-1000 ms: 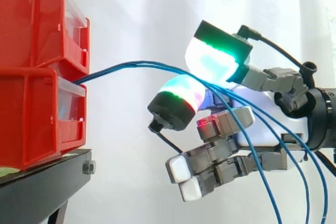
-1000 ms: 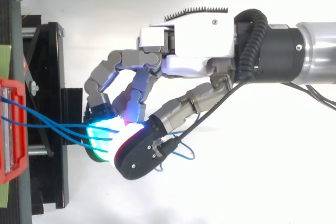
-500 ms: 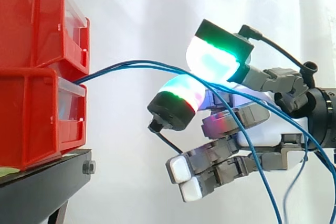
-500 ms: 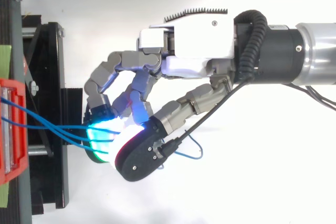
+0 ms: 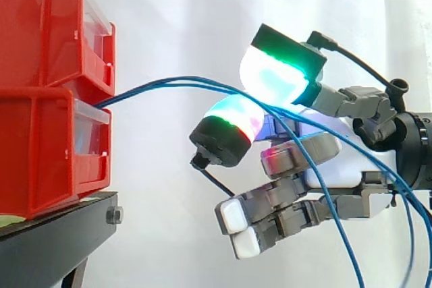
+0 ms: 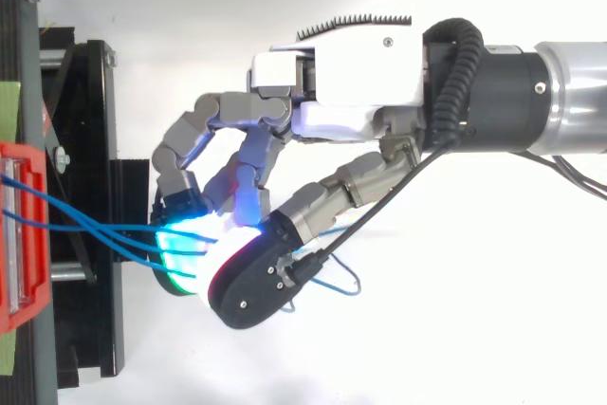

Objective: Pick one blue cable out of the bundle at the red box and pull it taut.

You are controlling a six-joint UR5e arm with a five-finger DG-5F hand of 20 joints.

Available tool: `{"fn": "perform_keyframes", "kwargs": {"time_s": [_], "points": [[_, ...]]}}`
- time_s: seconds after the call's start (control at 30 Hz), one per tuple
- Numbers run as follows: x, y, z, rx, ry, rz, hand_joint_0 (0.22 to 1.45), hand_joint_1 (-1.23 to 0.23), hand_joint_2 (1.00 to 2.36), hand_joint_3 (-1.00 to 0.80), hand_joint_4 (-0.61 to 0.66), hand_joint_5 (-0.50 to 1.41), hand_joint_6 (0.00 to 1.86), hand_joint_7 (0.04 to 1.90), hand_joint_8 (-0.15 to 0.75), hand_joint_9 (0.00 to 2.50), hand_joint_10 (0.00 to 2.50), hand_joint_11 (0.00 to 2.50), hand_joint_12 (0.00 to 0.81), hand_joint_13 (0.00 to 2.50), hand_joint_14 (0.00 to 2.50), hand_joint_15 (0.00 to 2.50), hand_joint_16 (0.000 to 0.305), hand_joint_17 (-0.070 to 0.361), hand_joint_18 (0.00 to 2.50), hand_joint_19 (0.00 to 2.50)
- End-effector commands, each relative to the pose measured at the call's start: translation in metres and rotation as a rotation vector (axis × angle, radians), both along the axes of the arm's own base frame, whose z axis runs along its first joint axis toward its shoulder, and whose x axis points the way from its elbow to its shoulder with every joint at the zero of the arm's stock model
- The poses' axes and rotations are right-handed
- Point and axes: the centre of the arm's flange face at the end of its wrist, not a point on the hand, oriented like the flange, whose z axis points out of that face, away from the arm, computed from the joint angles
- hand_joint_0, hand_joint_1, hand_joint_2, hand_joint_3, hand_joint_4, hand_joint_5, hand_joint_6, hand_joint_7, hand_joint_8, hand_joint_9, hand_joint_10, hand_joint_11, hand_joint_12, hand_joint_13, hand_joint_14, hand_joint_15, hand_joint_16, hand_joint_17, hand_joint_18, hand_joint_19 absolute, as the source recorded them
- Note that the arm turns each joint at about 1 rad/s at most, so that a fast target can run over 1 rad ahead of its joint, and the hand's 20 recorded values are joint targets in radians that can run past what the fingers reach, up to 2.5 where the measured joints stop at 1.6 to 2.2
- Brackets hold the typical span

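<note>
My hand (image 6: 341,82) was curled round several blue cables (image 5: 196,83) leading from the red box (image 5: 40,146), pads (image 5: 277,75) closed over them. No single cable was separated yet, and all sagged slack.

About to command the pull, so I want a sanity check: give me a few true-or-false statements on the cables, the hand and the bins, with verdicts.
1. The blue cables leave the red bins where the upper bin meets the lower one. True.
2. The hand hangs open, clear of the cables. False: two glowing pads close on them.
3. The cables end at the hand. False: they run on past it and droop down.
4. The bins sit on a black stand. True.
</note>
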Motion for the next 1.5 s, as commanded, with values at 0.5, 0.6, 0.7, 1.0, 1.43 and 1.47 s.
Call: {"fn": "perform_keyframes", "kwargs": {"time_s": [0.5, 0.6, 0.7, 1.0, 1.43, 1.47], "points": [[0.0000, -0.0001, 0.0003, 0.000, -0.001, 0.000, 0.64, -0.72, 1.01, -0.42, 0.05, -0.20, 0.94, 0.93, 0.293, 1.40, 0.41, 1.52, 0.357, 0.86, 0.02, 0.53, 0.050, 0.112, 0.61, 0.40], [0.0004, -0.0001, 0.0011, 0.001, -0.002, 0.000, 0.64, -0.71, 1.00, -0.43, 0.05, -0.20, 0.94, 0.92, 0.290, 1.39, 0.51, 1.51, 0.361, 0.87, 0.02, 0.53, 0.049, 0.111, 0.61, 0.39], [0.0004, -0.0001, 0.0011, 0.001, -0.002, 0.000, 0.64, -0.71, 1.01, -0.43, 0.06, -0.20, 0.94, 0.90, 0.288, 1.39, 0.70, 1.47, 0.357, 0.89, 0.02, 0.56, 0.049, 0.111, 0.61, 0.40], [0.0004, -0.0001, 0.0011, 0.001, -0.002, 0.000, 0.67, -0.78, 1.00, -0.46, 0.04, -0.20, 0.93, 0.88, 0.288, 1.36, 0.70, 1.51, 0.359, 0.93, 0.02, 0.58, 0.050, 0.113, 0.66, 0.40], [0.0004, -0.0003, 0.0011, -0.001, -0.002, -0.002, 0.73, -0.95, 1.00, -0.50, 0.05, -0.22, 0.94, 0.87, 0.285, 1.17, 0.65, 1.50, 0.342, 0.89, 0.02, 0.58, 0.053, 0.119, 0.68, 0.33], [0.0005, -0.0003, -0.0001, -0.001, -0.001, -0.002, 0.71, -0.95, 1.00, -0.50, 0.06, -0.22, 0.94, 0.87, 0.284, 1.17, 0.65, 1.49, 0.344, 0.89, 0.02, 0.58, 0.053, 0.119, 0.68, 0.33]]}}
